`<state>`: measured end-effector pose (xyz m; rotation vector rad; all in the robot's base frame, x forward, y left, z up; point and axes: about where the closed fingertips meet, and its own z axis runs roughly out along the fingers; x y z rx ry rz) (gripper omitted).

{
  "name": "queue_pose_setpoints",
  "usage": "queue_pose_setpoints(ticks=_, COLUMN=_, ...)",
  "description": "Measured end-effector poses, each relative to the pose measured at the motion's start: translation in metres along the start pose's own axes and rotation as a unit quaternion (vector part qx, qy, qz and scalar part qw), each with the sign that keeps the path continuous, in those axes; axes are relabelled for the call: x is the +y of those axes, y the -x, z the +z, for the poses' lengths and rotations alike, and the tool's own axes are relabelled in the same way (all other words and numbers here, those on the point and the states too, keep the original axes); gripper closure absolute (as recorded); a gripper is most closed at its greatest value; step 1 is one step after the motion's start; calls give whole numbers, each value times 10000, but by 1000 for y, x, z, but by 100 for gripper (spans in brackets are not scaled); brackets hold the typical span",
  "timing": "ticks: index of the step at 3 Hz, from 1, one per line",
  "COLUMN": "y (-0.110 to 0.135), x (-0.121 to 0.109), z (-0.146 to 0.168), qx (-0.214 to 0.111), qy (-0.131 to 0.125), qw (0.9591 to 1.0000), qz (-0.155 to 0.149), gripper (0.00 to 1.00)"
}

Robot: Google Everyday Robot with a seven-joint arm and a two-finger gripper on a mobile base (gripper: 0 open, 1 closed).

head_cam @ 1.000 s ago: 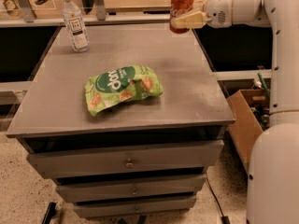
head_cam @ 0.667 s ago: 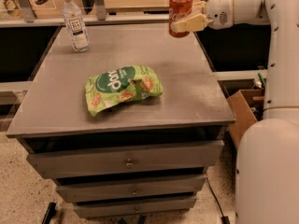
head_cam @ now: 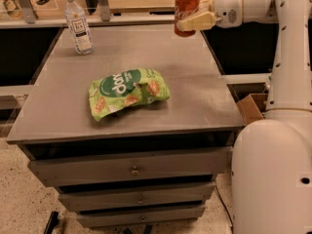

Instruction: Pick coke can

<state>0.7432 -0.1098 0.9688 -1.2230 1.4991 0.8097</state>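
The coke can (head_cam: pixel 186 5) is red with white script and a silver top, upright at the far right of the grey cabinet top (head_cam: pixel 195 96). My gripper (head_cam: pixel 195 17) reaches in from the right on the white arm and is shut on the can, one cream finger (head_cam: pixel 200 21) across its lower front. The can is held above the far right corner of the cabinet top.
A clear plastic bottle (head_cam: pixel 78 23) with a white cap stands at the far left of the top. A green snack bag (head_cam: pixel 127 92) lies in the middle. Drawers are below the top. A cardboard box (head_cam: pixel 250 107) sits right of the cabinet, beside my white base (head_cam: pixel 271 179).
The can in my gripper has shifted slightly sideways above the cabinet top. The bottle and the bag have not moved.
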Motion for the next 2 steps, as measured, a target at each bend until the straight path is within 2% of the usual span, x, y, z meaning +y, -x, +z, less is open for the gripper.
queue_pose_setpoints(ticks=1, y=18, x=-4, z=6, qx=-54, qy=-62, qw=10000, qz=-51, gripper=100)
queue_pose_setpoints(ticks=2, y=18, x=-4, z=6, qx=-55, qy=-62, qw=10000, qz=-51, gripper=100)
